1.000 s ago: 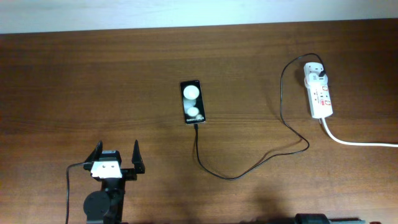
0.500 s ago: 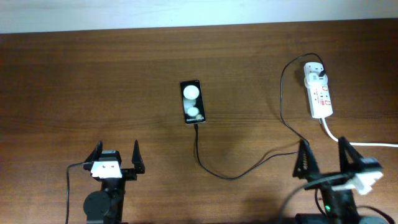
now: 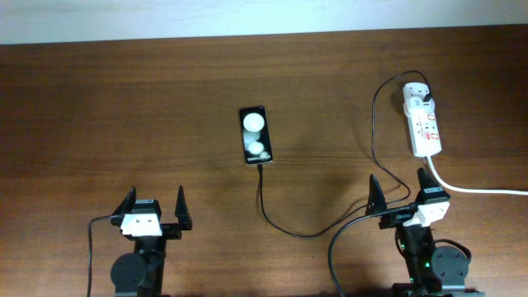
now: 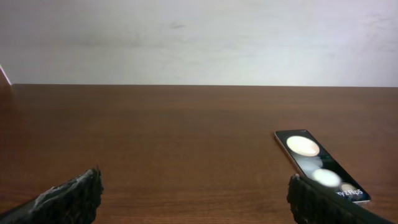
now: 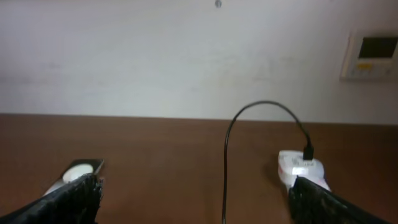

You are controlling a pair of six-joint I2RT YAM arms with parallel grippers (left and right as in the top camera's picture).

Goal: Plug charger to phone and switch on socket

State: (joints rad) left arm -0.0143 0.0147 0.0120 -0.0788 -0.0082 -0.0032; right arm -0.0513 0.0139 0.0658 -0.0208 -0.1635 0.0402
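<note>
Moved: right gripper (image 3: 398, 196) has swung left, jaws spread wide, empty.
Socket (image 3: 423, 124): ahead of it, slightly right, long axis pointing away; my nearer arm.
Left gripper (image 3: 155, 205): spread, empty, well apart.

Black phone (image 3: 255, 135) with two white spots, black charger (image 3: 307, 236), white socket (image 3: 424, 125) marked red, brown table (image 3: 124, 99)
</note>
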